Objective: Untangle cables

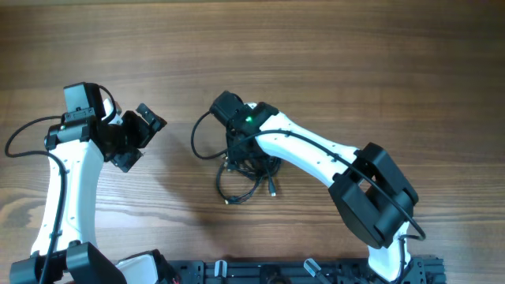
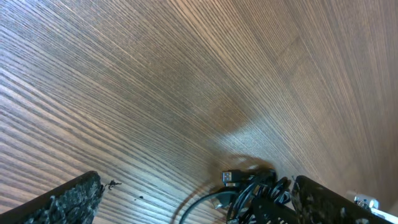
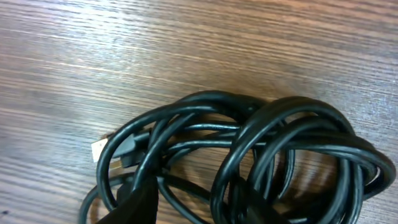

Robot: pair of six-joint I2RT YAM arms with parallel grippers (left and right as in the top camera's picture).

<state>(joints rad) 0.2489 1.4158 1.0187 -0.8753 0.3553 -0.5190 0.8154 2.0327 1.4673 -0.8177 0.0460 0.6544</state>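
Nearest the arm bases lie the thin black flexible cables, a knotted bundle on the wood-grain tabletop a little left of centre. Two plug ends trail toward the near edge, and one loose loop curves out to the left.

The right gripper hangs directly over the bundle's far part, likely placed there to pinch one strand and draw it free. From overhead its own wrist hides the jaws. The right wrist view shows both dark fingers apart, low among the cords, but I cannot tell whether the gripper is clamped on a cord. That close view gives what the overhead cannot: several cords wound through each other in overlapping rings, and a silver-tipped plug poking out on the left.

Farther left and slightly farther back, the left gripper hovers well apart from the bundle. Its jaws are spread wide and hold nothing, probably ready to pin or take a second strand. Its wrist view shows both textured fingers at the lower corners, with the bundle's edge just beside the right-hand one.
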